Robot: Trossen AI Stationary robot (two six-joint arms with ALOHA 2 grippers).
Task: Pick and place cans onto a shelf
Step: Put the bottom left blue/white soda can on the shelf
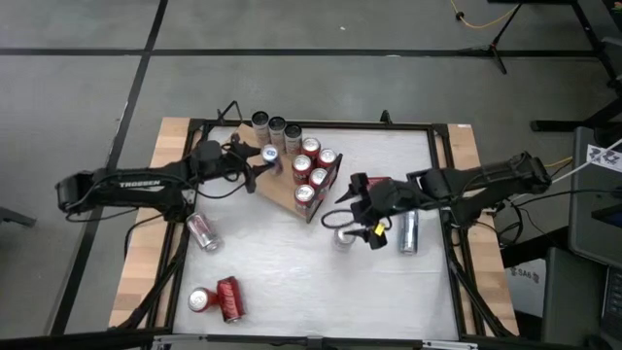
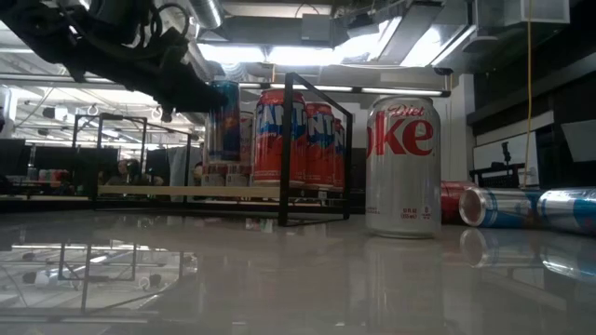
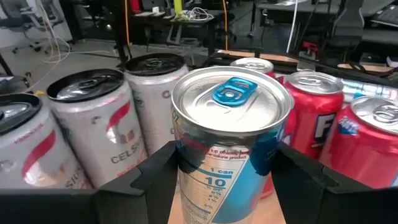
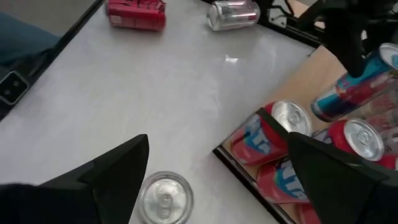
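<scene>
On the left of the white table (image 1: 292, 282), two cans sit near the front edge: one upright red can (image 1: 200, 300) and a red can on its side (image 1: 229, 297) touching it; further back a silver can (image 1: 204, 232) lies tipped over beside the left arm. The left gripper (image 1: 260, 165) reaches over the near corner of the wooden shelf (image 1: 277, 192), its fingers (image 3: 155, 171) clamped on either side of a blue-and-silver can (image 3: 229, 140) with a blue tab, held upright just above the board; behind it stand three slim silver cans (image 1: 276, 126) in a row at the shelf's back edge. To the right of the held can, red cans (image 1: 313, 167) stand packed in two rows against the shelf's black frame (image 2: 289, 149). Further right, the right gripper (image 1: 362, 222) hovers over the table just off the shelf's end, fingers spread wide apart with nothing between them; an upright silver Diet Coke can (image 4: 165, 199) stands on the table below it. Beside the right arm a blue-and-silver can (image 1: 409, 231) lies on its side.
</scene>
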